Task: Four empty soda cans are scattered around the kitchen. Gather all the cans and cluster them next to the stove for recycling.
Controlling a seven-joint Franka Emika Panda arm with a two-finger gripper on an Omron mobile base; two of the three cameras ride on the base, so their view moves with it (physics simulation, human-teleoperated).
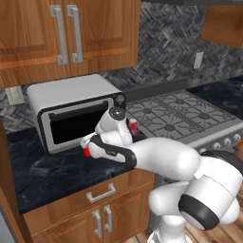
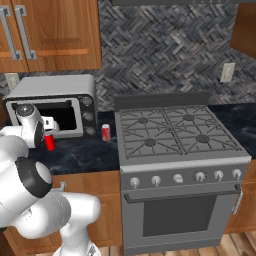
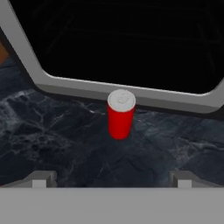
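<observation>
While the gripper (image 3: 112, 180) hangs with its jaws spread fully wide and nothing between them, a plain red soda can (image 3: 120, 114) stands upright on the black counter (image 3: 52, 131), just in front of the toaster oven (image 2: 55, 107). A second can (image 2: 106, 132), red and white, already stands near the stove (image 2: 175, 135), at its left edge. The risk seems to be a push – if one fingertip meets the red can before the jaws close, the can likely tips and rolls. Another danger is the oven door behind it: a reach too deep may hit the glass. The can is also smooth and empty, so a grip too high could slip – better to take it at its middle.
</observation>
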